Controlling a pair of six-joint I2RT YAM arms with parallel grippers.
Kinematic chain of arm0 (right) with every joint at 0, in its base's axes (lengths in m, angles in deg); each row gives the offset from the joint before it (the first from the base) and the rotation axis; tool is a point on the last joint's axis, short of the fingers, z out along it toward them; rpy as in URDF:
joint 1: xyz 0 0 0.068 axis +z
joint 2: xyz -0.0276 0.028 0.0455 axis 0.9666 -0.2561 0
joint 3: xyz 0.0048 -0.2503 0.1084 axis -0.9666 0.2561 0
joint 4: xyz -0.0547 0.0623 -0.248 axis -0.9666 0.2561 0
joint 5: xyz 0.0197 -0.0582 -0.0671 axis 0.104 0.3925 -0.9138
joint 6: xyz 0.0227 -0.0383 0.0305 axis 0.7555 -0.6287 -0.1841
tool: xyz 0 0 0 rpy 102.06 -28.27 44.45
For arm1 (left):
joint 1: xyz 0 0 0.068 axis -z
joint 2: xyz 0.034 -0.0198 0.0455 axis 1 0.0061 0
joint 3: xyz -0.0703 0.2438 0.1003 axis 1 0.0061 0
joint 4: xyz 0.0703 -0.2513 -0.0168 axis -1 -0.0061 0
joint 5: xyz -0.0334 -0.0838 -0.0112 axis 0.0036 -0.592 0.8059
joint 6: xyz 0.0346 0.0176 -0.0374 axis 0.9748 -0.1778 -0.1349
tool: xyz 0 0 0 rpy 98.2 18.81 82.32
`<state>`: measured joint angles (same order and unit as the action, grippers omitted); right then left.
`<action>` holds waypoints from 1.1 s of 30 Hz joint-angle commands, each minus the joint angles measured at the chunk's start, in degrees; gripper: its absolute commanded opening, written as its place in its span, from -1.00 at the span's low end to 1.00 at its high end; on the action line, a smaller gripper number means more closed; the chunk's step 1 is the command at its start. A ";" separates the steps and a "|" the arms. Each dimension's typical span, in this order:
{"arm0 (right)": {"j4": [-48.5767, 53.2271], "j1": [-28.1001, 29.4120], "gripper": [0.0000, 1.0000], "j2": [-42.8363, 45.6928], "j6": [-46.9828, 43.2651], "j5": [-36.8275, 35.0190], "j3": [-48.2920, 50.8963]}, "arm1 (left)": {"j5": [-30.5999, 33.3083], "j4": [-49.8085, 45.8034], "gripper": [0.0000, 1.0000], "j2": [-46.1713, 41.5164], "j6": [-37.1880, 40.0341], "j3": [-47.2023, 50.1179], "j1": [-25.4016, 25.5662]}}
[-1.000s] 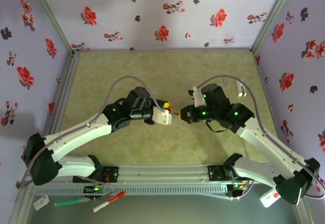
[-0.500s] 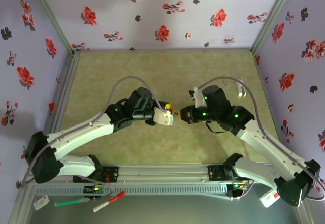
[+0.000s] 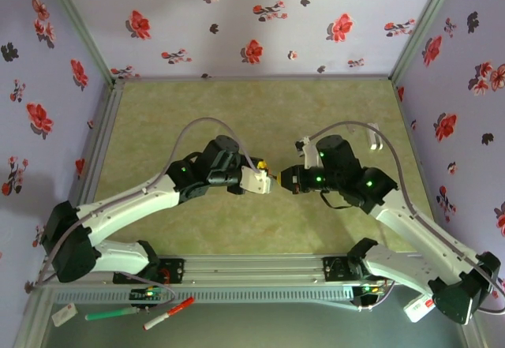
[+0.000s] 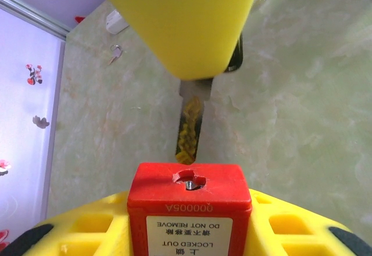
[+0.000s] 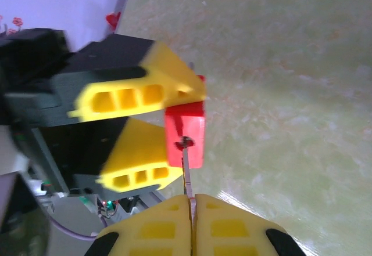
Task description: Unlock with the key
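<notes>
My left claw [image 3: 267, 179] is clamped on the red block-shaped plastic padlock [image 4: 189, 195], held above the middle of the green counter [image 3: 237, 103]. My right claw [image 5: 192, 205], closed, pinches the flat silver metal key [image 5: 187, 172]. The key's tip is at the keyhole, but I cannot tell whether it is inserted.

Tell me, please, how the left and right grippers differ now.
The left gripper clamps the red padlock, its fingers spread around the body; the right gripper pinches the key, fingers almost touching. The left gripper presents the keyhole; the right gripper aims the key at it. Both have yellow fingers.
</notes>
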<state>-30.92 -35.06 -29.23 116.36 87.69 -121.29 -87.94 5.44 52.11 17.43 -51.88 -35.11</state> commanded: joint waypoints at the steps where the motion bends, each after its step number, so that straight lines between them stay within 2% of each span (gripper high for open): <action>1: -0.33 0.42 -1.00 1.76 0.10 1.59 0.35 | 0.30 1.59 -0.74 0.71 -0.95 -1.65 0.39; 19: -5.46 0.55 -1.00 0.44 2.14 3.49 3.73 | 0.04 1.46 -0.74 1.25 -1.97 -2.44 0.48; 33: -5.23 0.51 -1.00 -1.00 0.85 1.39 3.52 | -0.74 0.59 -0.74 0.76 -1.64 -2.35 0.56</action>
<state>-35.62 -34.98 -29.93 117.85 90.07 -117.75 -87.52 4.65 52.74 16.14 -52.23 -35.11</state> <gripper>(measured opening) 0.085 0.395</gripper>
